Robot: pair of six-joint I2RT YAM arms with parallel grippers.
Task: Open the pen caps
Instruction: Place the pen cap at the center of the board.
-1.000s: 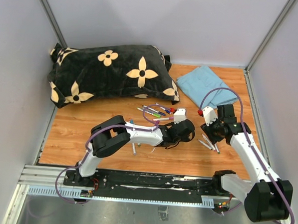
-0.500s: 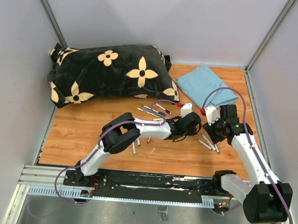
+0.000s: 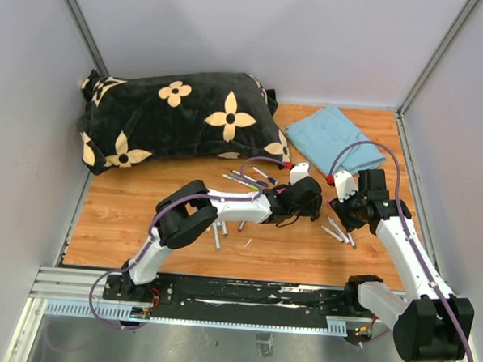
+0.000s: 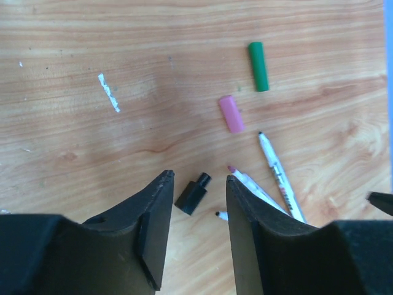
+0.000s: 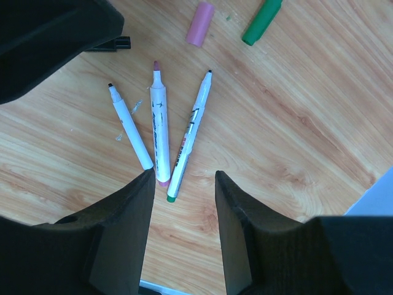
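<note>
My left gripper (image 4: 199, 178) is open just above the wood. A black pen cap (image 4: 193, 193) lies loose on the table between its fingertips, touching neither. Beyond it lie a pink cap (image 4: 231, 114) and a green cap (image 4: 258, 66). Three uncapped white pens (image 5: 158, 132) lie fanned out on the wood just ahead of my right gripper (image 5: 183, 178), which is open and holds nothing. From above, the left gripper (image 3: 305, 202) and the right gripper (image 3: 343, 212) sit close together. Several capped pens (image 3: 246, 180) lie left of them.
A black flowered pillow (image 3: 180, 113) fills the far left of the table and a folded blue cloth (image 3: 334, 137) lies at the far right. More pens (image 3: 218, 232) lie under the left arm. Grey walls close in the table.
The left arm has moved only a little, and its jaws have opened, leaving the black cap on the table. The right arm has barely moved.
</note>
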